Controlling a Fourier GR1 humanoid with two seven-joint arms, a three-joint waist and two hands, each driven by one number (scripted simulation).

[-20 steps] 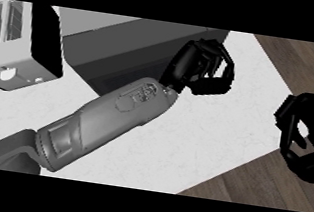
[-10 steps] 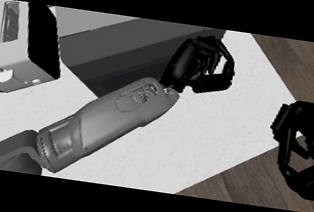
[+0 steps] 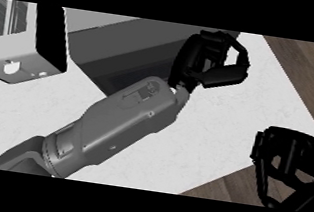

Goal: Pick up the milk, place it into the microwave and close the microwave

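The microwave (image 3: 127,48) is a dark grey box at the back of the white counter (image 3: 225,117); I cannot make out whether its door is closed. My left forearm crosses the counter from the lower left. Its black left hand (image 3: 210,61) rests against the microwave's right edge with the fingers curled and nothing visible in them. My right hand (image 3: 289,169) hangs at the lower right, beyond the counter's edge over the wooden floor, fingers curled and holding nothing. No milk shows anywhere in the view.
A silver toaster (image 3: 16,38) with slots on top stands at the left, close beside the microwave. The counter's right edge runs diagonally, with dark wooden floor (image 3: 313,74) beyond it.
My right hand has dropped toward the lower right corner. My left hand has shifted slightly upward along the microwave's right edge.
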